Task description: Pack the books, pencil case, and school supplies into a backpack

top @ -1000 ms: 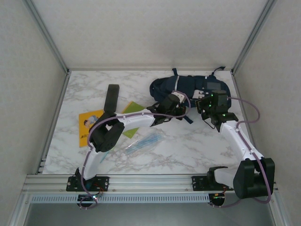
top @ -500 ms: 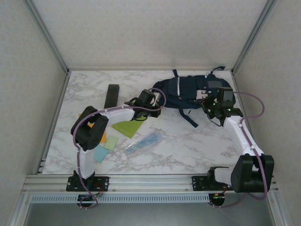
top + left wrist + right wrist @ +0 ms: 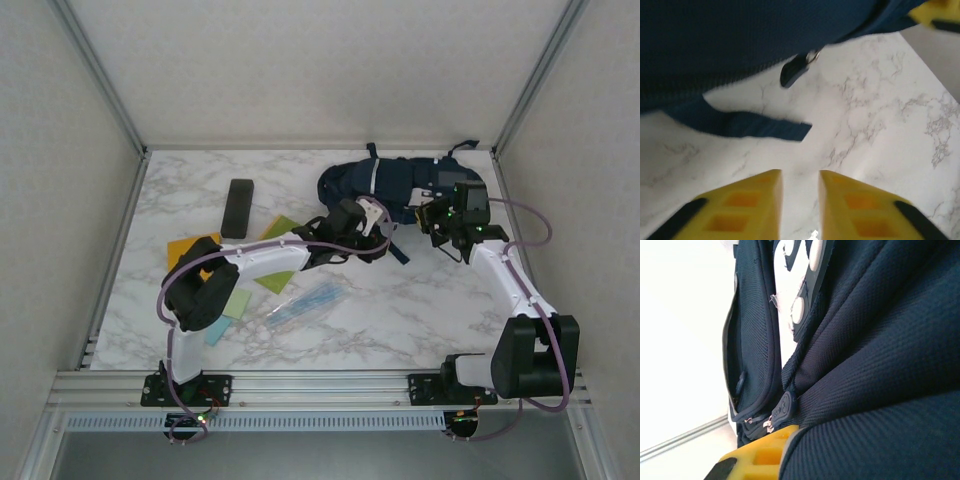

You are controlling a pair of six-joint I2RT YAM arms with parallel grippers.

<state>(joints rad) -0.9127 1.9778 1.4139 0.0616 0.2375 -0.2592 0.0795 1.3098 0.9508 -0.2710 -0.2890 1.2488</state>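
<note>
Nothing looks packed yet: the green notebook (image 3: 283,226), orange booklet (image 3: 184,248) and pads (image 3: 237,303) lie on the surface (image 3: 400,310) behind the left tool (image 3: 800,176), which is slightly spread just before the backpack (image 3: 400,180); the right tool (image 3: 438,213) pinches its fabric.

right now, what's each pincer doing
Left pincer: slightly open, holding nothing.
Right pincer: closed on the navy-blue fabric backpack.

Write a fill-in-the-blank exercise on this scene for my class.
The backpack is dark ____.
The black case lies on the backpack's ____ side.
The left hand has fingers coloured ____.
Missing words: blue; left; yellow.
</note>
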